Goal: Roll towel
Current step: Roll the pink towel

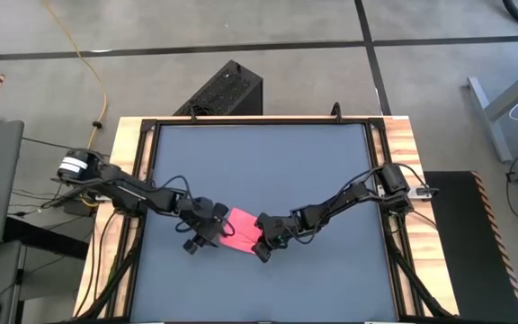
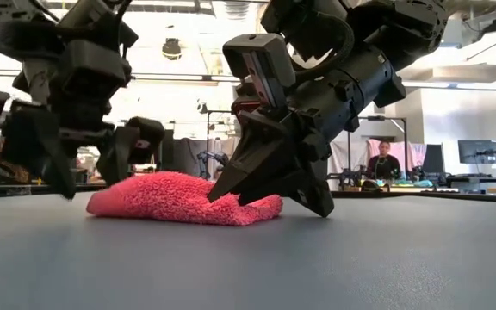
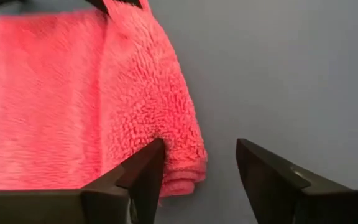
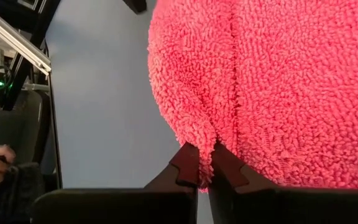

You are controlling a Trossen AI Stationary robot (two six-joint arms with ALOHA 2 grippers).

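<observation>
Closest to the low camera is the bare dark grey tabletop point(image 2: 248, 267), smooth and matte, with the towel point(image 2: 183, 198) lying on it as a low, lumpy pink mound near the front middle, between the two arms. The right gripper point(image 4: 202, 163) has its fingers pinched nearly together on a small fold at the towel's edge, tips pressed down at the table. The left gripper point(image 3: 197, 168) sits at the opposite edge with its jaws spread wide and nothing between them — one finger just touches the fluffy hem, the other is over bare table.

What could go wrong: that right-hand pinch only has a thin bit of pile, so a pull might slip it free, or drag the whole cloth across the slick surface instead of rolling it. With the left side not holding, nothing anchors it — the folded layers could flop open.

The cloth is a nubbly, plush microfibre, soft and floppy.
</observation>
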